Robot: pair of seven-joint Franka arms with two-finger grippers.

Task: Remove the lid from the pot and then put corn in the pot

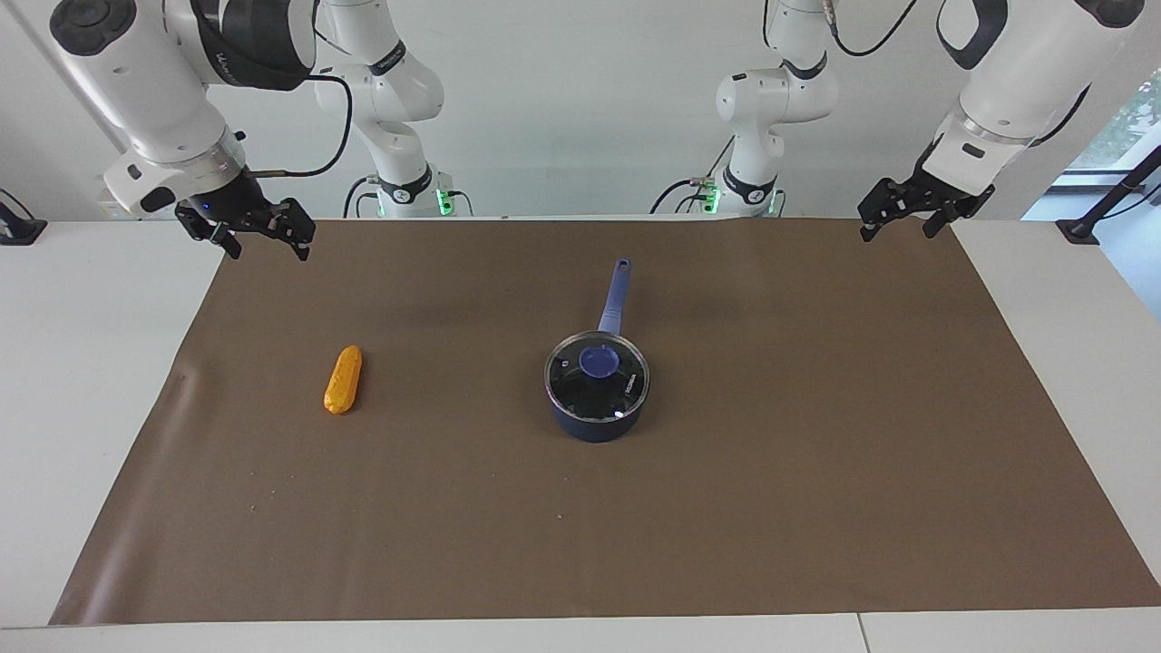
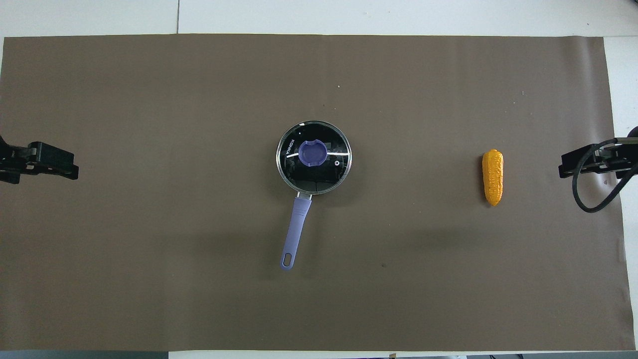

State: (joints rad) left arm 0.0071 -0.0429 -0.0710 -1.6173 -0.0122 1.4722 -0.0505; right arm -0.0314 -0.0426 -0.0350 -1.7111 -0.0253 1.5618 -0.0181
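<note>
Both pincers hang released and empty above the counter's brown mat: the left pincer and right pincer at their own ends. The lid sits on the pot, midway between them; the corn lies toward the right pincer. Risks: the smooth blue knob could slip, the glass lid could drop, or the pot could get dragged by its handle.

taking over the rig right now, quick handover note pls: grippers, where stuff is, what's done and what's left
Left gripper: open, empty, waiting over the mat's edge at its own end.
Right gripper: open, empty, waiting at its own end.
Pot: mid-mat, handle pointing toward the robots, lid on it.
Corn: lying on the brown mat toward the right arm's end, apart from the pot.
Done: nothing.
Left: lift the lid off, then put the corn in the pot.
</note>
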